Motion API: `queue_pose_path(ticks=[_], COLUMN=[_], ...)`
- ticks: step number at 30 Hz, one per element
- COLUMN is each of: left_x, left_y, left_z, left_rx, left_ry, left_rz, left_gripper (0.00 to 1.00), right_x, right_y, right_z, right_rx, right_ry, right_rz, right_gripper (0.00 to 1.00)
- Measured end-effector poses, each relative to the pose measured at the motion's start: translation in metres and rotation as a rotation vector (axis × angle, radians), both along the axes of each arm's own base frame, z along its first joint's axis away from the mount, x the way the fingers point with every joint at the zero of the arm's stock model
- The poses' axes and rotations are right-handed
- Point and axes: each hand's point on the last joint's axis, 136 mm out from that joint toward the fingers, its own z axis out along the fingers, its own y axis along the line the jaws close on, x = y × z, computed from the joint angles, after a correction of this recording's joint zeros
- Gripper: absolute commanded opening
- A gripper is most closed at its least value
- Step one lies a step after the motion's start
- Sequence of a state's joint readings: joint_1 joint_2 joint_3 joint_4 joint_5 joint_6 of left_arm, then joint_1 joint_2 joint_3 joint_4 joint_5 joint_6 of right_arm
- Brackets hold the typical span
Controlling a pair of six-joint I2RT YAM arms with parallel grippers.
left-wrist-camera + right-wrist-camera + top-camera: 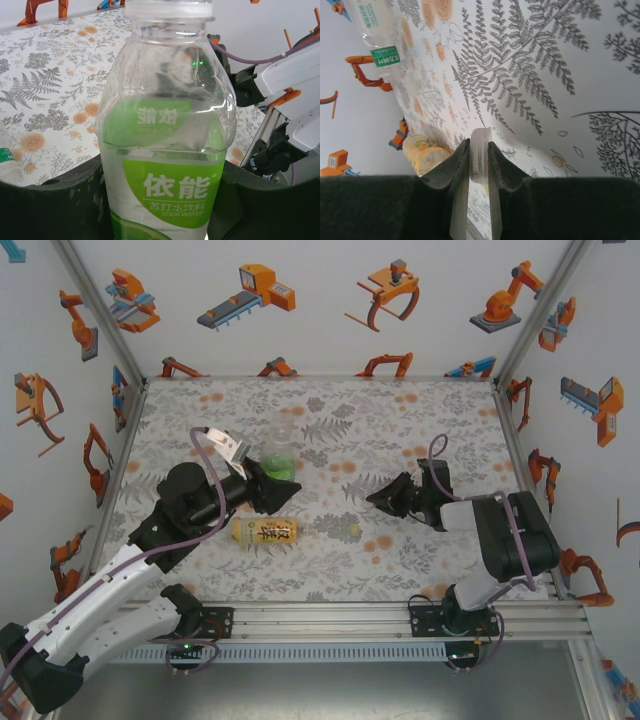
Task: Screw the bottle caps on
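Flowery table (420, 430): the left gripper (268, 487) squeezes the green-label soda water bottle (167, 150) upright, left of middle, so it won't wobble. On the right, the right gripper (480, 150) pinches a white cap (481, 161), ready to bring over.

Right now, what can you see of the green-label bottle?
The green-label bottle is clear plastic with a narrow neck and a green label printed SODA WATER below white Chinese characters. It is upright, shut in the left gripper, whose dark fingers press its labelled lower body from both sides. Whether it is capped, I cannot tell.
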State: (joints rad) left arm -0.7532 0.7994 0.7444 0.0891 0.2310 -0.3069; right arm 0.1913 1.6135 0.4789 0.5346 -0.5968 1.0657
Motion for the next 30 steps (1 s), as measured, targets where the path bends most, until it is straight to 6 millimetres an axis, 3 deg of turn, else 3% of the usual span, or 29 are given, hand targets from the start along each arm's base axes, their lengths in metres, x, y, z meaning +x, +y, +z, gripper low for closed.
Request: queue_pose_path(ticks=[6,16,30], left_x=[-0.001,-0.004,-0.005], left_y=[0.0,0.002,0.003], left_z=[0.0,0.005,0.004], left_rx=[-0.001,-0.012,-0.01], left_ry=[-0.001,-0.012,-0.011], left_rz=[-0.003,-0.002,0.001], left_gripper=[0.0,0.01,0.0], right_x=[-0.002,-0.008,-0.019], right_y=[0.003,0.001,-0.045], right_z=[-0.018,-0.015,-0.008], right_rx=[0.03,0.027,-0.414], right_ry=[0.039,0.029,0.13], right_rz=[0.001,-0.002,0.013], right_gripper=[0.24,0.39,0.43])
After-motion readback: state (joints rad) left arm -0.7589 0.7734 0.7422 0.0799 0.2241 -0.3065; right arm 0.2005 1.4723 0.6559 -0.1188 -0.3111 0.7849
